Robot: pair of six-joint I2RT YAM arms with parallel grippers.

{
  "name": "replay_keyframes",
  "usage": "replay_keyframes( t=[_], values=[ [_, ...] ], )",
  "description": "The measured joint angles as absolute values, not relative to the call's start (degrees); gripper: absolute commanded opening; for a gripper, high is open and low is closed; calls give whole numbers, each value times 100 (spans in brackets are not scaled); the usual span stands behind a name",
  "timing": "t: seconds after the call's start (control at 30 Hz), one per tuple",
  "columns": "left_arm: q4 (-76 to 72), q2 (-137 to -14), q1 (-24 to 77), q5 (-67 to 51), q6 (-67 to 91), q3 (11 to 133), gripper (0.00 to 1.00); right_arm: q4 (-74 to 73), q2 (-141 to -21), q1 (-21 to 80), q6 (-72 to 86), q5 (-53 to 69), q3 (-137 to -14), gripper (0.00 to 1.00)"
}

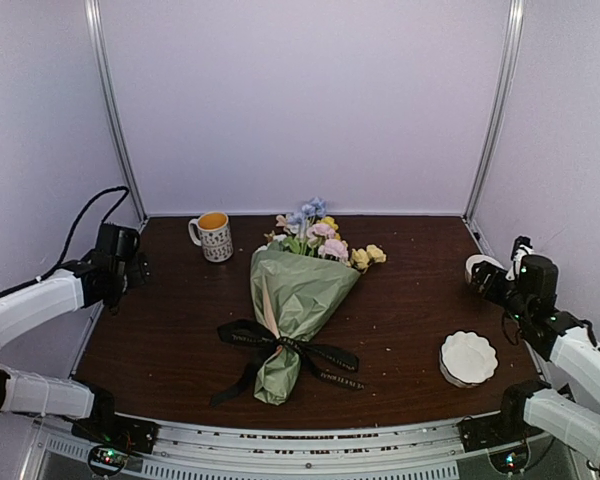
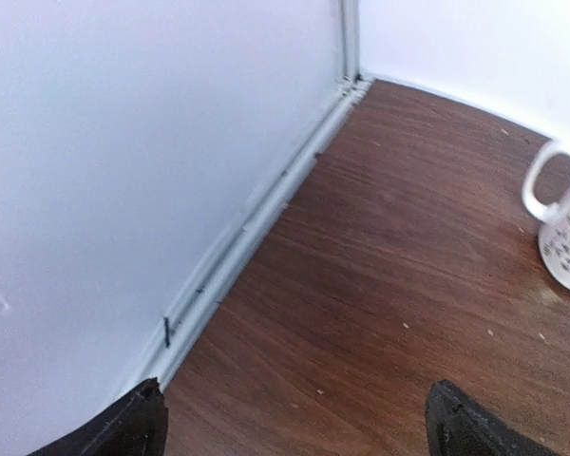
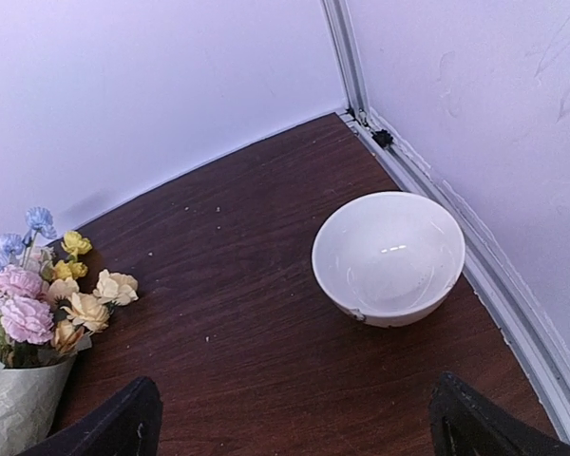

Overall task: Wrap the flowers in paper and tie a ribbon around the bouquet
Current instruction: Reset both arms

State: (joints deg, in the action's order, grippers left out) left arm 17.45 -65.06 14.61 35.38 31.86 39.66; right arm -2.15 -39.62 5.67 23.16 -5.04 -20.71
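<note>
Left gripper point(image 2: 294, 432) and right gripper point(image 3: 294, 423) stand wide, empty. The bouquet point(image 1: 295, 295), ribbon point(image 1: 242, 333) tied round it, lies between them, touching neither.

Mug point(image 1: 214, 237) back left; scalloped dish point(image 1: 468, 357) front right; bowl point(image 3: 388, 255) beside wall.

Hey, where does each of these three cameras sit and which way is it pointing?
Top external: high behind the bases, looking down on the table; both arms show.
Left wrist: on the left arm, facing the far-left corner; its two fingers show at the bottom.
Right wrist: on the right arm, facing the far-right corner and white bowl; its fingers show.
Shared: the mug in top and left wrist; the flowers in top and right wrist.
</note>
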Motion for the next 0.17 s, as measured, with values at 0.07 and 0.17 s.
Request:
replay_keyframes(
  t=[0.07,0.17],
  values=[
    [1597,-6600,1457,4082,3197,3966,98,-244,-4088,563,2305,-611,-2128,100],
    [1487,-6661,1455,4523,3181,3940,98,-309,-4226,563,2257,-650,-2191,100]
  ],
)
